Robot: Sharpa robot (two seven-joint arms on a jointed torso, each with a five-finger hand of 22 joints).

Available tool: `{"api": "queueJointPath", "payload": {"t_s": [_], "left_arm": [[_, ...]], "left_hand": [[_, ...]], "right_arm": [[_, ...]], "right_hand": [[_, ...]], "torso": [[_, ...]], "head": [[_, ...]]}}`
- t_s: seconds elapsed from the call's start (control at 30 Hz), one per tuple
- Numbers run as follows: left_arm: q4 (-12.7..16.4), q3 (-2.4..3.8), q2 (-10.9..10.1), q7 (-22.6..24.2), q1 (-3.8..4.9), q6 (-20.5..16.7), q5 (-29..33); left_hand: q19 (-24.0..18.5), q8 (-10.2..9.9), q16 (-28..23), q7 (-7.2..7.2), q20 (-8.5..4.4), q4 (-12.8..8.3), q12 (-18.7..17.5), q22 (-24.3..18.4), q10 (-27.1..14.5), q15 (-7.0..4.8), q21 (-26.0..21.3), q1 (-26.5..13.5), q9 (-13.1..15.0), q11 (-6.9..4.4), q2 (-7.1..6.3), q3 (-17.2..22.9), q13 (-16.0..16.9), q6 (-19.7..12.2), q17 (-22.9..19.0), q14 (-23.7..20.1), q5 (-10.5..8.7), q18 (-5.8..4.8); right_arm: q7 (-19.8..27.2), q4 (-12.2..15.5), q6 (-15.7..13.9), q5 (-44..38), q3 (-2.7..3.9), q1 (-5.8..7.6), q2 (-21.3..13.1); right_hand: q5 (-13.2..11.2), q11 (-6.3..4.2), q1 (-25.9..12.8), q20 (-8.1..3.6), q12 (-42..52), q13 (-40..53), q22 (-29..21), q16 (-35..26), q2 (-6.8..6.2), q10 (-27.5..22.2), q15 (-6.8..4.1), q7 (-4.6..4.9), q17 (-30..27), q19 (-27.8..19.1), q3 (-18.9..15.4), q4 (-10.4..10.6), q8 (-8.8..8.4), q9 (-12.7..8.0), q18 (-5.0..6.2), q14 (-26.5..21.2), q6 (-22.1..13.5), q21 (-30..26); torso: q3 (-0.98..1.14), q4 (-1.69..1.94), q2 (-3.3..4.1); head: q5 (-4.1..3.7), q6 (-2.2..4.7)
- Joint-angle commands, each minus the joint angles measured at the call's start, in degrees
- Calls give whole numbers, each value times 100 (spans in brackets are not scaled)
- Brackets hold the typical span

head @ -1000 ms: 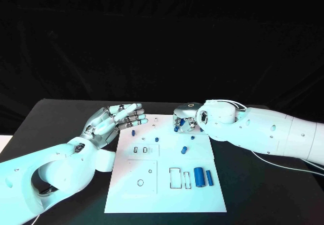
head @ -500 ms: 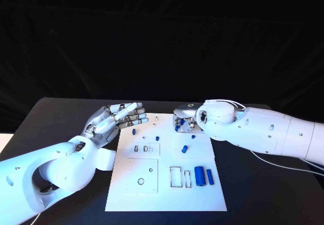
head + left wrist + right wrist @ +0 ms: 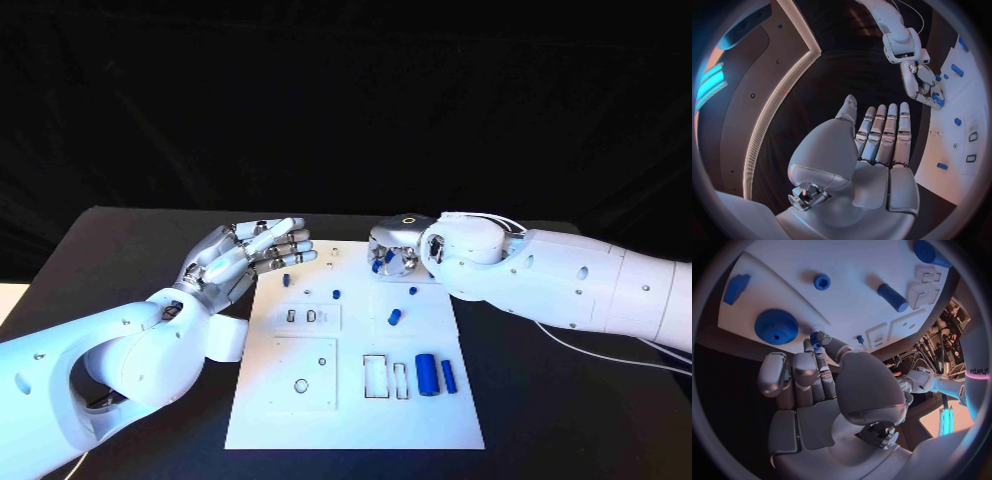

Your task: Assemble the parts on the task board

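Note:
The white task board (image 3: pixel 353 400) lies mid-table with blue parts on it. At the board's far edge, my right hand (image 3: pixel 394 254) pinches a small blue part (image 3: pixel 815 336) between thumb and a fingertip, just above the board and next to a blue gear (image 3: pixel 776 326). The left wrist view also catches the right hand (image 3: pixel 922 85). My left hand (image 3: pixel 242 256) hovers open beside the board's far left corner, fingers straight and together (image 3: pixel 882 135), holding nothing. A thick blue cylinder (image 3: pixel 427 374) and a thinner one (image 3: pixel 449 376) lie near the board's right side.
A blue peg (image 3: pixel 394 317) and small blue pieces (image 3: pixel 336 295) sit mid-board by rectangular slots (image 3: pixel 375 378). The right wrist view shows a blue block (image 3: pixel 737 287) and a small hexagonal piece (image 3: pixel 822 281). The black table (image 3: pixel 116 270) surrounds the board.
The right hand has moved very slightly at the board's far edge, still pinching the small blue part. The left hand has stayed where it was.

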Motion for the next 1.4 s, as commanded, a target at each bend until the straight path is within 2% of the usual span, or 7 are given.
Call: {"api": "queueJointPath", "payload": {"t_s": [0.03,0.3,0.53,0.67,0.83,1.2,1.4], "left_arm": [[0,5,11,21,7,111,10],[-14,5,16,15,7,117,7],[-14,5,14,15,7,116,-13],[-22,5,14,17,7,111,-16],[-21,5,22,17,6,107,-18],[-11,5,23,17,7,104,-19],[-9,5,35,12,7,107,-19]], "left_hand": [[37,-4,13,106,-2,-38,4,-5,13,4,-3,-7,8,-12,52,7,-6,8,-8,27,29,69],[32,-4,13,107,-3,-48,4,-7,16,4,-9,4,9,-12,58,16,-7,10,-23,34,30,69],[31,-3,13,107,-3,-51,5,-7,18,4,-11,7,9,-12,61,19,-7,13,-28,37,30,69],[31,-3,13,107,-3,-51,5,-7,18,4,-11,7,9,-12,61,19,-7,13,-28,37,30,69],[31,-3,13,107,-3,-51,5,-7,18,4,-11,7,9,-12,61,19,-7,13,-28,37,30,69],[31,-3,13,107,-3,-51,5,-7,18,4,-11,7,9,-12,61,19,-7,13,-28,37,30,69],[29,-1,14,106,-3,-57,6,-8,22,3,-15,11,10,-12,63,22,-7,17,-40,44,29,68]], "right_arm": [[-23,74,-757,-20,7,0,-4],[-141,10,-1132,-23,21,21,130],[-159,-155,-1268,-28,35,46,354],[-169,-273,-1275,-31,37,50,487],[-181,-486,-1197,-16,38,53,689],[-197,-748,-1126,-15,38,38,923],[-169,-838,-1077,-3,38,13,1015]], "right_hand": [[34,-41,105,-35,-32,20,3,7,9,77,5,9,-15,-28,93,1,-5,75,-91,10,28,32],[34,-25,56,-28,-62,17,13,15,-59,59,15,25,-17,-32,173,20,-28,78,-92,8,17,43],[22,-13,21,-21,-74,15,22,30,-112,30,24,35,-7,-32,212,37,-42,78,-94,11,-1,52],[19,-8,5,-16,-76,14,25,31,-135,16,29,40,-12,-32,226,47,-47,77,-94,10,-10,55],[9,-1,-27,-11,-77,14,18,39,-165,-3,35,45,-7,-39,237,71,-51,77,-92,11,-23,54],[19,7,-67,-6,-78,14,15,50,-201,-34,43,50,-3,-44,249,107,-55,75,-90,11,-43,55],[32,9,-88,-5,-76,15,12,49,-216,-41,46,52,-10,-48,250,127,-54,76,-89,9,-48,54]], "torso": [[-6,9,-1],[-16,22,9],[-27,32,36],[-29,35,47],[-44,46,71],[-62,108,115],[-66,111,123]], "head": [[10,27],[44,49],[32,94],[40,97],[54,107],[42,110],[61,100]]}}
